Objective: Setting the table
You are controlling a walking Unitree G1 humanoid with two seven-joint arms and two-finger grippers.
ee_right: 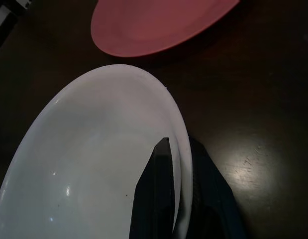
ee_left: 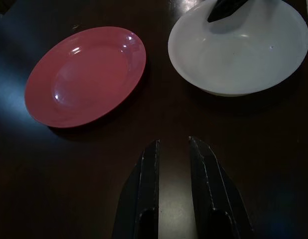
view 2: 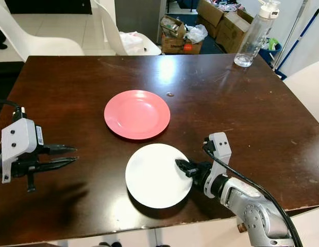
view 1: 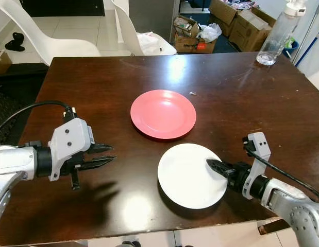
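Through my left eye I look down on a dark wooden table (view 1: 241, 103) with a red plate (view 1: 163, 113) lying near its middle and a white bowl (view 1: 192, 175) just beside it, closer to my edge, the two rims apart by a narrow strip of wood. My right gripper (view 1: 213, 164) reaches in from the right and pinches the white bowl's right rim, while my left gripper (view 1: 105, 154) hangs above the bare wood well to the left of both dishes, its fingers slightly parted and holding nothing. A clear water bottle (view 1: 276, 35) stands at the far right corner, white chairs (view 1: 51, 38) sit behind the far edge, and cardboard boxes (view 1: 192, 33) lie on the floor beyond. My right eye shows the same layout, the white bowl (view 2: 158, 175) a little over the near table edge side of the red plate (view 2: 137, 113). From my left wrist, my two black fingers (ee_left: 144, 189) stand apart with a gap over dark wood, pointing toward both dishes. From my right wrist, one finger (ee_right: 156, 199) lies inside the white bowl and the other outside under the rim, clamped on that rim, with the red plate (ee_right: 154, 22) beyond.
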